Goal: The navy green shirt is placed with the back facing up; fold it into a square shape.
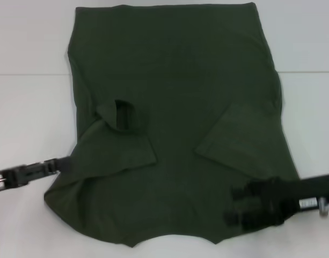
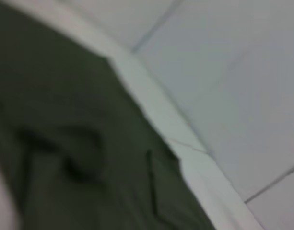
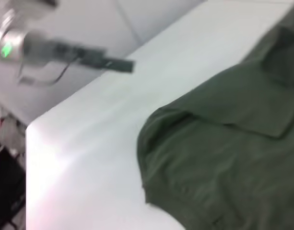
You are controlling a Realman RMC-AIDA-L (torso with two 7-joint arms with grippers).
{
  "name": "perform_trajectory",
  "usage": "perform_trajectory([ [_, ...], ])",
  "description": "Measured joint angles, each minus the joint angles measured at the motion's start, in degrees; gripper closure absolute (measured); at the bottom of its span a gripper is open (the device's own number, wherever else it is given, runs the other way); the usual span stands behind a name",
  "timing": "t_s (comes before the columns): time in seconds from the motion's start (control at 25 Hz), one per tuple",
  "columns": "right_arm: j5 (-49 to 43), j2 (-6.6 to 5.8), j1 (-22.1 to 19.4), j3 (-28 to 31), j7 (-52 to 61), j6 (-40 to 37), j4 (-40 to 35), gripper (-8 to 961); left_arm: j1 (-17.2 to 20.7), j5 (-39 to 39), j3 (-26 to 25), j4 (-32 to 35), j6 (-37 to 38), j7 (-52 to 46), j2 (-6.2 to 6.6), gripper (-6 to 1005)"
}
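Observation:
The navy green shirt (image 1: 175,97) lies flat on the white table (image 1: 30,107), with both short sleeves folded inward onto its body and the collar edge nearest me. My left gripper (image 1: 65,163) reaches in well above the table from the left, toward the shirt's left edge by the folded sleeve; its tips are clear of the fabric. Over the shirt's near right corner sits my right gripper (image 1: 235,205), its two black fingers spread apart and holding nothing. The left wrist view shows the shirt (image 2: 65,143) close up. In the right wrist view the shirt (image 3: 223,158) lies by the table edge.
The table's edge (image 2: 156,115) runs close past the shirt, with tiled floor (image 2: 233,72) beyond it. Bare white tabletop (image 3: 89,153) lies beside the shirt, and the left arm (image 3: 65,48) shows beyond it.

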Motion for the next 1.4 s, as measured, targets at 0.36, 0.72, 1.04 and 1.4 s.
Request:
perform_trajectory([
  [0.36,0.4,2.12,-3.0,1.0,-15.5,4.3,0.5,95,-3.8,14.1,-4.0,1.4,0.1,-20.7,2.66,185],
  [0.72,0.5,2.33,-3.1,1.8,-21.8,3.7,0.6,95,-7.2,21.5,-2.5,-0.8,-6.0,-27.7,3.77,185],
  [1.04,0.7,2.42,-3.2,1.9,-22.5,3.0,0.7,96,-8.9,25.5,1.2,-1.1,-9.5,-31.5,4.03,185],
  [1.4,1.3,2.43,-3.4,1.9,-23.0,3.0,0.7,96,-10.0,27.9,3.2,-2.4,-10.9,-35.4,4.24,186],
])
